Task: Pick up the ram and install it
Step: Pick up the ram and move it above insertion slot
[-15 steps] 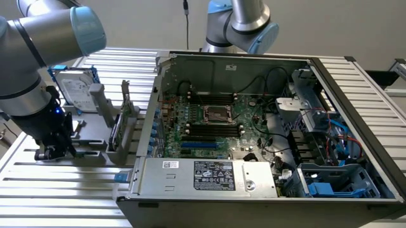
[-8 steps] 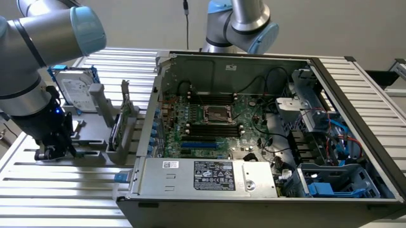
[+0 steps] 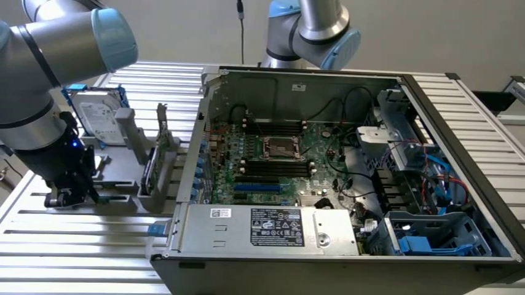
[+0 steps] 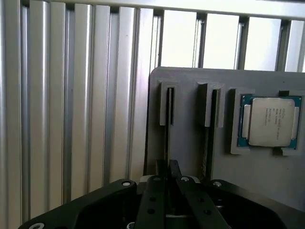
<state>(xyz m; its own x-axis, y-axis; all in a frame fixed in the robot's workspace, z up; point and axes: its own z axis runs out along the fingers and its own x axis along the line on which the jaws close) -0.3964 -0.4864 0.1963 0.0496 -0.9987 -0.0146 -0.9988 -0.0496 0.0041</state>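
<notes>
Standing on edge in a slot of the grey holder (image 4: 186, 143), the ram (image 4: 167, 138) runs lengthwise straight away from the gripper (image 4: 167, 167), which looks closed on its near end.

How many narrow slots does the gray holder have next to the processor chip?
2. One slot lies right beside the processor chip; the other slot lies farther from it, in line with the pincer. More may be hidden out of view.

Arm (image 3: 49, 92) low, jaws together.
</notes>
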